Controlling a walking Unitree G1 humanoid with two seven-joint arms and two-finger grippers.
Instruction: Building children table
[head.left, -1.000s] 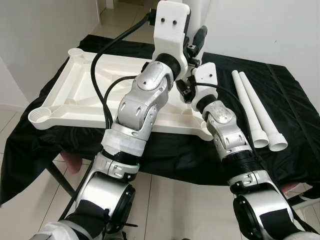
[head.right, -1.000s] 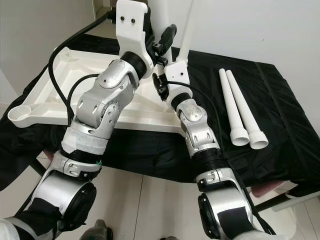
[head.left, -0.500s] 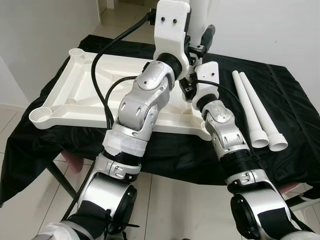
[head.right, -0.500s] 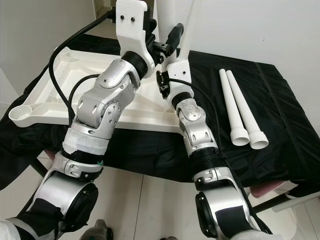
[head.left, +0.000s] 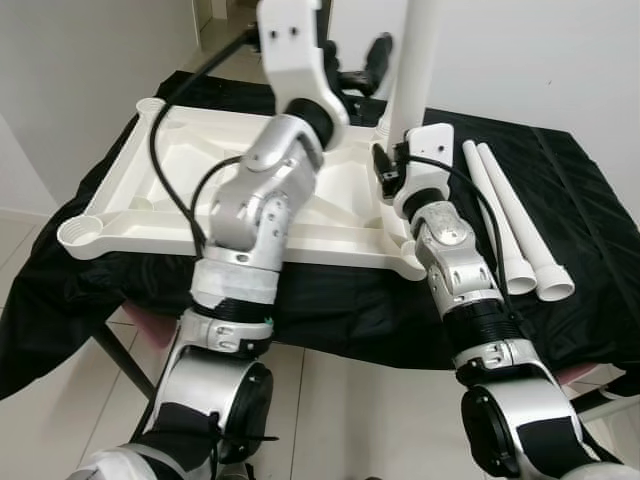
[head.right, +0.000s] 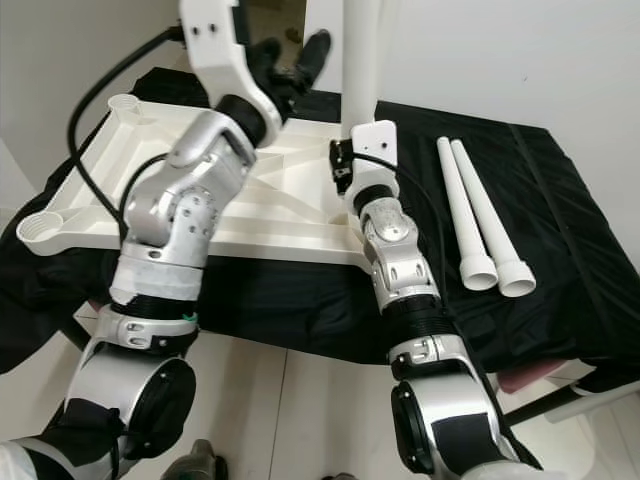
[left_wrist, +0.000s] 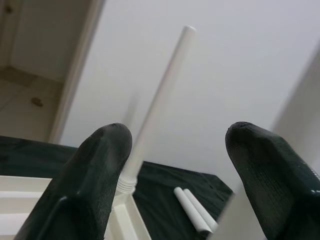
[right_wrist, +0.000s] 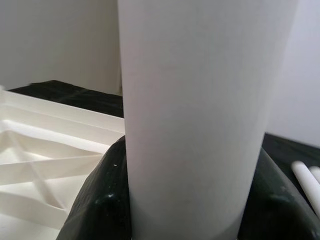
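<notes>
The white tabletop (head.left: 150, 200) lies upside down on a black-draped stand. My right gripper (right_wrist: 192, 200) is shut on a thick white leg (head.left: 415, 60), holding it upright above the tabletop's right side. The leg's lower end is hidden behind my wrist. My left gripper (head.left: 358, 65) hovers open and holds nothing, up and to the left of that leg, over the tabletop's far part. Between its fingers (left_wrist: 107, 165) I see another leg (left_wrist: 160, 100) standing upright in a far corner socket. Two more legs (head.left: 510, 220) lie side by side on the cloth to the right.
Open corner sockets sit at the near left (head.left: 80, 232) and far left (head.left: 150, 102) of the tabletop. The black cloth (head.left: 590, 230) hangs over the stand's edges. White walls close in behind and to the left, with tiled floor (head.left: 60, 390) below.
My left arm has swung left and away from the upright leg, and its fingers now stand apart. My right gripper keeps hold of the leg, which now stands a little further right.
</notes>
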